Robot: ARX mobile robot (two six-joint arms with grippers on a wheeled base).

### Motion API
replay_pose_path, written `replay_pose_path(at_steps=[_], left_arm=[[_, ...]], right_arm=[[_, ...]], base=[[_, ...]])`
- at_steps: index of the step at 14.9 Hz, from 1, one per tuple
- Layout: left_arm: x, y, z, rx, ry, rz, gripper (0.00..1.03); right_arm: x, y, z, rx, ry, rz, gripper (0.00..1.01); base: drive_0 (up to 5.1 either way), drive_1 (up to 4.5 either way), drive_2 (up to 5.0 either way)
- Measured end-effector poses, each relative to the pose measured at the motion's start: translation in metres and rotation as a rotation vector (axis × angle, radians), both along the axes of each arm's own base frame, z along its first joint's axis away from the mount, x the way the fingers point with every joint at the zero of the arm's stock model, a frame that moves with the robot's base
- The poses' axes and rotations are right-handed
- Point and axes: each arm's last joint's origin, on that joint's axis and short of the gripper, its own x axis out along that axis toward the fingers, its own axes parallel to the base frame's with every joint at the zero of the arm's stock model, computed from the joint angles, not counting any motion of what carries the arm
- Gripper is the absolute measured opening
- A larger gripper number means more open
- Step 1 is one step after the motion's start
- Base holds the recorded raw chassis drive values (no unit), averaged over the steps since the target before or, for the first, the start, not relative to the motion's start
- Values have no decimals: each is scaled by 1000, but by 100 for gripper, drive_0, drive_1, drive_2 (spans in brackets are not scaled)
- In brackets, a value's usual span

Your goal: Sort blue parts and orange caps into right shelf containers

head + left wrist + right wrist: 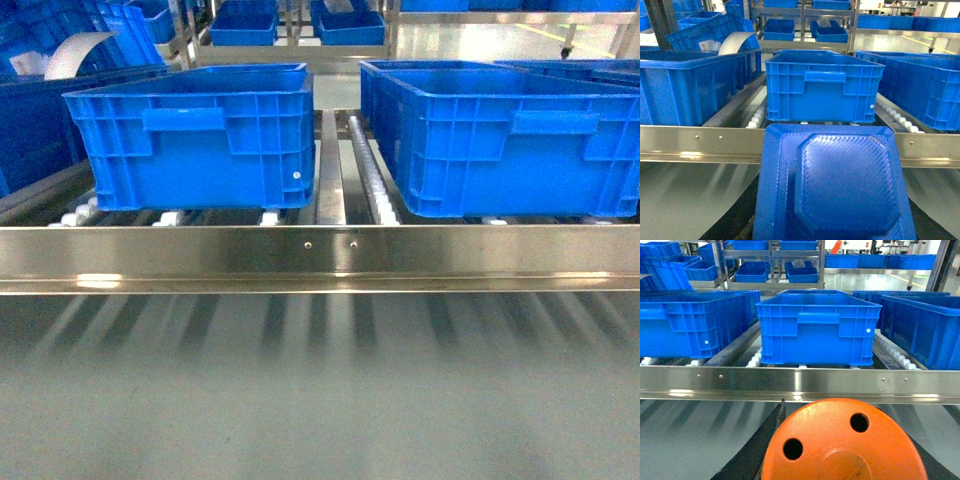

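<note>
Carrying a blue part at your left wrist and an orange cap at your right; both grippers' jaws are showing in part, at either side of the held things. Crates are sitting straight ahead beyond the shelf rail.

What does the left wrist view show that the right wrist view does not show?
Only the left wrist view shows a blue part in the foreground, textured, with cut corners. Only the right wrist view shows an orange cap with two round holes. Both show a blue crate on the roller shelf behind a steel rail. Neither shows claw fingers clearly.
</note>
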Motion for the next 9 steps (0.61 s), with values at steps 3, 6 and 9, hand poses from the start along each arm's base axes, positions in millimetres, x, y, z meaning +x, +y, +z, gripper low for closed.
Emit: replay_pose_path(at_steps=[3, 6, 9], left_arm=[[0, 0, 0, 0, -1, 0, 43], [0, 0, 0, 0, -1, 0, 43], [0, 0, 0, 0, -5, 0, 43]], right_arm=[[0, 0, 0, 0, 0, 0, 44], [0, 0, 0, 0, 0, 0, 44], [0, 0, 0, 0, -3, 0, 44]], base=[[0, 0, 0], [0, 0, 0], [3, 291, -285]])
